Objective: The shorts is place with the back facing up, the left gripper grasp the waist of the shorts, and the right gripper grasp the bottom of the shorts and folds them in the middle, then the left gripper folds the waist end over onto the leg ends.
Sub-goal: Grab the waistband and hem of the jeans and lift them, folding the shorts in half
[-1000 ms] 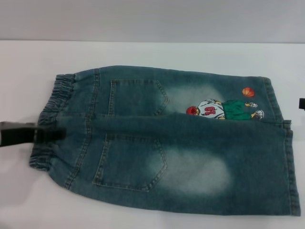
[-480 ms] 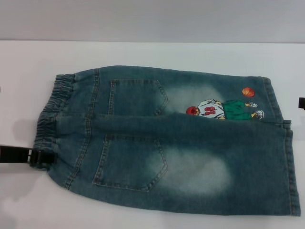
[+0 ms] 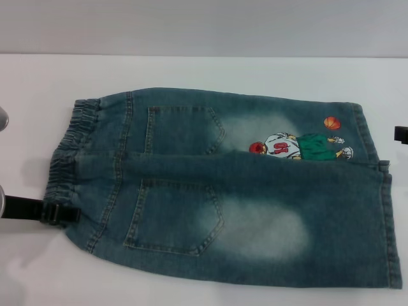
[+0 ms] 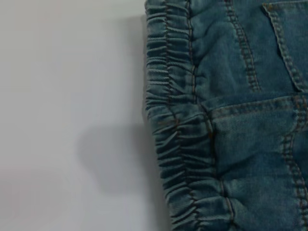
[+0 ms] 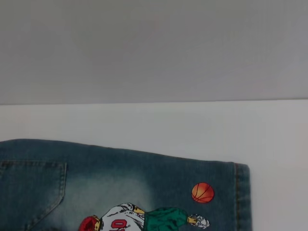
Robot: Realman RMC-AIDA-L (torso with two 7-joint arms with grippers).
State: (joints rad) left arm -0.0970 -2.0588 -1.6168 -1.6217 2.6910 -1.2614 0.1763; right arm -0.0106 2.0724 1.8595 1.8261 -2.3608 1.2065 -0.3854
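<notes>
The blue denim shorts (image 3: pixel 217 191) lie flat on the white table, back pockets up, one leg folded over the other. The gathered waist (image 3: pixel 67 159) is at the left and the straight leg ends (image 3: pixel 382 217) at the right. The cartoon print (image 3: pixel 296 146) and orange ball (image 3: pixel 331 122) show on the far leg. My left gripper (image 3: pixel 60 213) sits at the near corner of the waist, touching its edge. The left wrist view shows the ruffled waist (image 4: pixel 173 125) close up. Only a black sliver of my right gripper (image 3: pixel 401 134) shows, beside the bottom hem (image 5: pixel 243 197).
Bare white table (image 3: pixel 191 70) surrounds the shorts, with a grey wall behind it. A silver-white rounded part (image 3: pixel 2 119) pokes in at the left edge. The near hem of the shorts lies close to the table's front edge.
My left gripper slid along the waistband from its middle to its near corner. The silver-white part appeared at the left edge. The right gripper's sliver shifted slightly; the shorts stayed put.
</notes>
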